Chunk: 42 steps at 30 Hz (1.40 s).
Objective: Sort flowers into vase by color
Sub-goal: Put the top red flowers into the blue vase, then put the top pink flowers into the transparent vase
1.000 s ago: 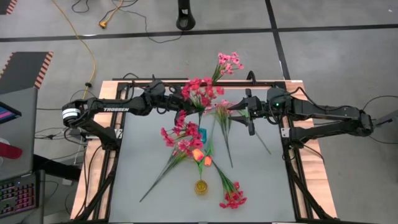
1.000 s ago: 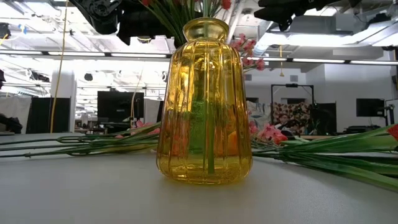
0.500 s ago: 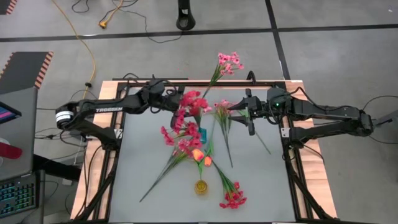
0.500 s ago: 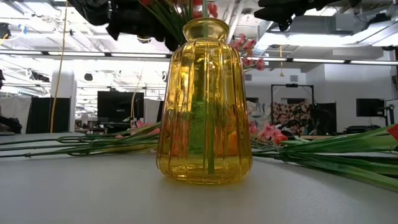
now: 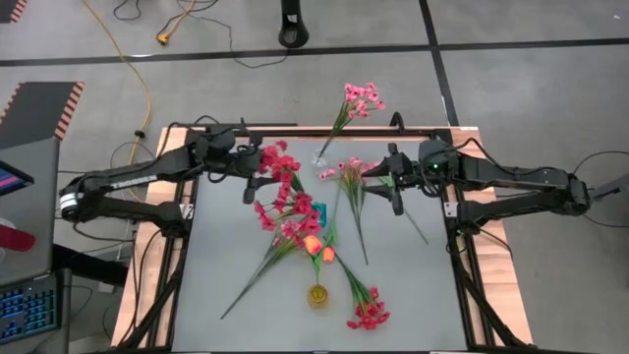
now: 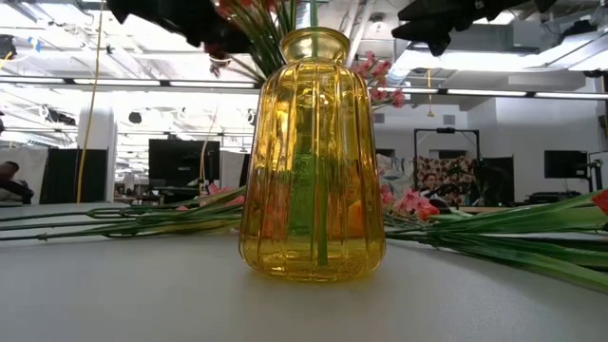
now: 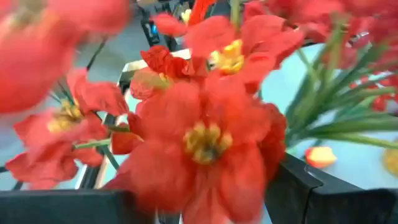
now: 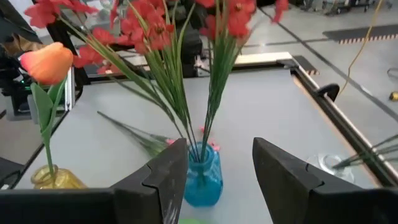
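Several red sprays (image 8: 155, 31) stand with their green stems in a small blue vase (image 8: 203, 177). One cluster of red blossoms (image 5: 275, 162) leans toward the table's left. My left gripper (image 5: 253, 180) is open right beside it, and the blossoms (image 7: 205, 143) fill its wrist view. Orange tulip buds (image 5: 314, 246) stand in the yellow vase (image 6: 312, 157). Pink flowers (image 5: 360, 96) stand in a clear vase (image 5: 322, 157) at the far edge. My right gripper (image 5: 393, 185) hangs open above the table's right part, facing the blue vase from a distance. My left gripper has the red blossoms (image 7: 186, 168) between and in front of its open fingers (image 7: 298, 186). The blossoms hide the fingers' inner sides, so I cannot tell whether a finger touches them.
Loose sprays lie flat on the grey table: a light-pink one (image 5: 351, 177) at the middle far side, pink ones (image 5: 280, 231) left of the yellow vase, and a red one (image 5: 369, 315) at the near right. The black frame rail (image 5: 295, 126) runs along the far edge.
My left gripper has opened and drawn back toward the table's left edge. The red blossom cluster that it was at has swung left with it and now leans left of the blue vase. My right arm has kept still.
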Each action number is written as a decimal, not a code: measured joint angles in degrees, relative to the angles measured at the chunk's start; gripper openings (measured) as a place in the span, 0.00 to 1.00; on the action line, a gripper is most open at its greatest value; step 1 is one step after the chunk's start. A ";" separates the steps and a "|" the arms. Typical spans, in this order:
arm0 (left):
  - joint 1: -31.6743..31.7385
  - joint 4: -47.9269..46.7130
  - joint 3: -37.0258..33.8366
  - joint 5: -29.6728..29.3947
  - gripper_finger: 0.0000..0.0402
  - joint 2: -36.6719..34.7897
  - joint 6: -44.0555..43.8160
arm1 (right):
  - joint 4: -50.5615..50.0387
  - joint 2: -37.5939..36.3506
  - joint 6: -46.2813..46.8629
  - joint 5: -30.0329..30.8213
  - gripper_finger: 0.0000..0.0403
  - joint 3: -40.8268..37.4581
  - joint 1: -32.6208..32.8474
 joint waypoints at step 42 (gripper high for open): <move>0.07 -21.67 -0.04 -5.91 0.42 -11.22 -6.53 | -10.73 19.55 31.04 13.60 0.41 0.00 -0.07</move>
